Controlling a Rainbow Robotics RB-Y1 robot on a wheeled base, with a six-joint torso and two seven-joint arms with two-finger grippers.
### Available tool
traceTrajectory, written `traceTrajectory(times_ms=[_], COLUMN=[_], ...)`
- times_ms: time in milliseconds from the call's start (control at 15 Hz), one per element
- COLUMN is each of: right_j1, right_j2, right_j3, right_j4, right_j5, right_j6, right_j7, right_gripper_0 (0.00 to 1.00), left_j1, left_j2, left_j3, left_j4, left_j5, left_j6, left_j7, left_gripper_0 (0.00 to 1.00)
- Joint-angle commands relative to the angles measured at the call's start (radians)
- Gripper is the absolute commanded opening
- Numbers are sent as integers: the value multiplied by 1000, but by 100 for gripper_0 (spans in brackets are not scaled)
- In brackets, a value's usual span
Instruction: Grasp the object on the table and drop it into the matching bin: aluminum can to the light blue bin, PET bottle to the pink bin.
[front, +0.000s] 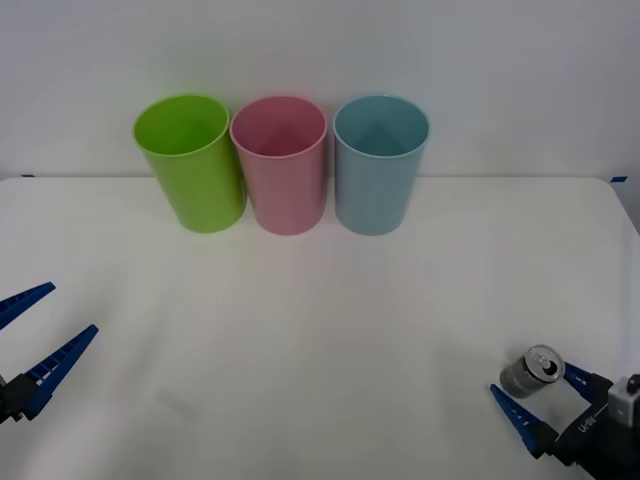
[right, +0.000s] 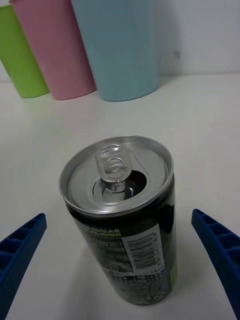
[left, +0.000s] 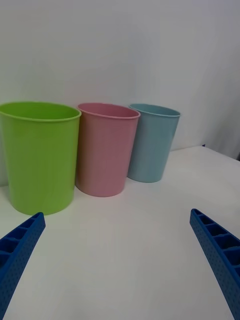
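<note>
Near right front corner of table (front: 320, 330): one aluminum can (front: 530, 371), upright, between spread fingers of right gripper (front: 541, 397), ungrasped. Along far edge: three bins, lime green cup (front: 192, 165), pink bin (front: 281, 166), light blue bin (front: 378, 166). Left gripper (front: 40, 330) at left front edge, released.

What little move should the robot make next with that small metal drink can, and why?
Probably close the right gripper on the small silver-topped metal drink can. The can stands upright on the white table between the open blue ribbed fingers, not yet touched. The tall light blue plastic bin waits at the back. The left gripper hangs open, idle.
</note>
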Motion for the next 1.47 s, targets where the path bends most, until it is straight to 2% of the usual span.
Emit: traceTrajectory(times_ms=[67,867,933,1000,1067,1133,1467], right_j1=[-14,-34,-34,-34,-34,-34,-37], right_j2=[11,30,30,30,30,30,30], right_j3=[17,35,37,35,37,38,38], right_j4=[0,0,0,0,0,0,-2], right_j5=[0,0,0,0,0,0,0], right_j6=[19,44,44,44,42,41,38], right_j7=[8,42,45,46,54,57,65], right_gripper_0=[100,100,92,42,11,0,0], left_j1=[0,0,0,0,0,0,0], left_j2=[0,0,0,0,0,0,0], left_j3=[0,0,0,0,0,0,0], left_j4=[0,0,0,0,0,0,0], left_j5=[0,0,0,0,0,0,0], left_j6=[0,0,0,0,0,0,0], left_j7=[0,0,0,0,0,0,0], left_gripper_0=[100,100,100,100,100,100,100])
